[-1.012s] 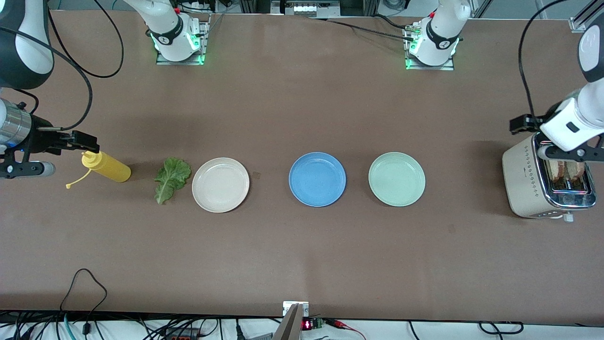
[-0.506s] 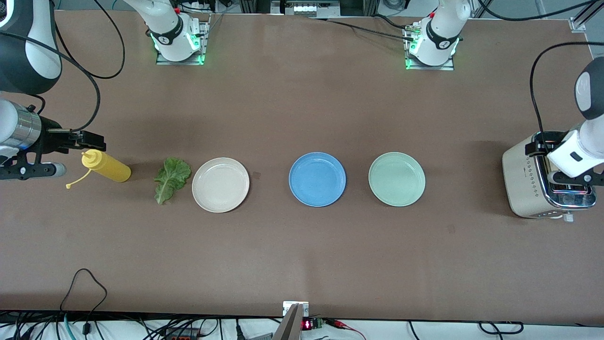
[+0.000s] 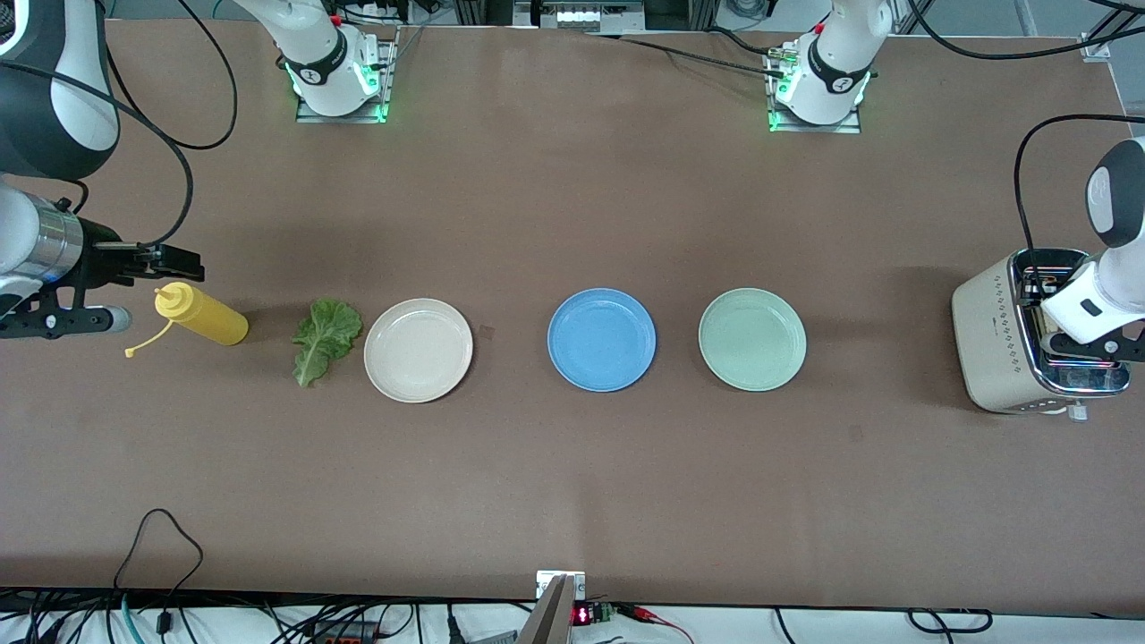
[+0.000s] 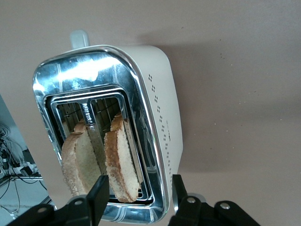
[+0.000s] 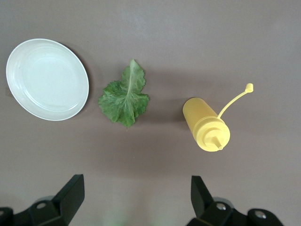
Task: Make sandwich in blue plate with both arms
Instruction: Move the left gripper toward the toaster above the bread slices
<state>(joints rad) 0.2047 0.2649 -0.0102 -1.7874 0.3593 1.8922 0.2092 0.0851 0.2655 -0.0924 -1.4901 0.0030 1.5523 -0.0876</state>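
Observation:
The blue plate (image 3: 601, 339) sits empty mid-table between two other plates. Two toasted bread slices (image 4: 121, 160) (image 4: 77, 162) stand in the slots of a cream toaster (image 3: 997, 344) (image 4: 162, 94) at the left arm's end. My left gripper (image 4: 138, 194) is open just above the toaster top, its jaws on either side of one slice and the slot's rim, not touching the bread. The green lettuce leaf (image 3: 326, 340) (image 5: 124, 96) lies on the table beside the cream-white plate. My right gripper (image 3: 170, 264) (image 5: 136, 193) is open and empty above the table by a yellow bottle.
A cream-white plate (image 3: 418, 350) (image 5: 47, 79) and a pale mint-green plate (image 3: 751, 339) flank the blue one. A yellow squeeze bottle (image 3: 201, 315) (image 5: 207, 125) lies at the right arm's end, its cap tethered. Bare brown table lies nearer the front camera.
My left gripper has come down over the toaster and now hides the bread in the front view. My right gripper has drifted slightly toward the bottle.

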